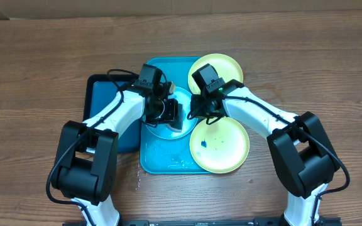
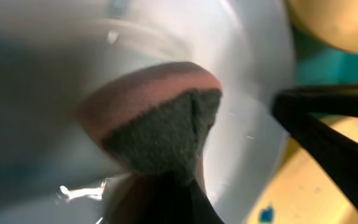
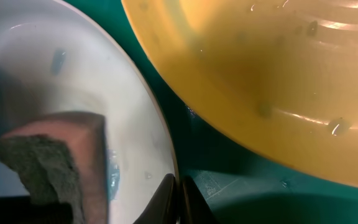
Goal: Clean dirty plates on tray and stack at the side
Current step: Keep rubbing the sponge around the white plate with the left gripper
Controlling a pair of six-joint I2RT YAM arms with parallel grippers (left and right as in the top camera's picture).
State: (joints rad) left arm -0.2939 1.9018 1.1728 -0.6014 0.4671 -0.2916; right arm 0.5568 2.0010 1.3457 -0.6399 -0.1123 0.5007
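A light blue plate (image 1: 166,130) lies in the turquoise tray (image 1: 162,160), under both grippers. My left gripper (image 1: 168,113) is shut on a pink sponge (image 2: 157,121), whose dark scouring face is turned up. My right gripper (image 3: 179,190) is shut on the plate's rim (image 3: 157,124), one finger on each side; overhead, this right gripper (image 1: 197,108) is at the plate's right edge. A pale yellow-green plate (image 1: 219,145) with blue smears rests on the tray's front right. A second yellow-green plate (image 1: 216,68) sits at the back right.
A smaller dark-blue tray (image 1: 102,103) lies under the left arm, left of the turquoise tray. Water droplets sit on the turquoise tray's front part (image 1: 168,157). Bare wooden table (image 1: 36,75) surrounds both trays.
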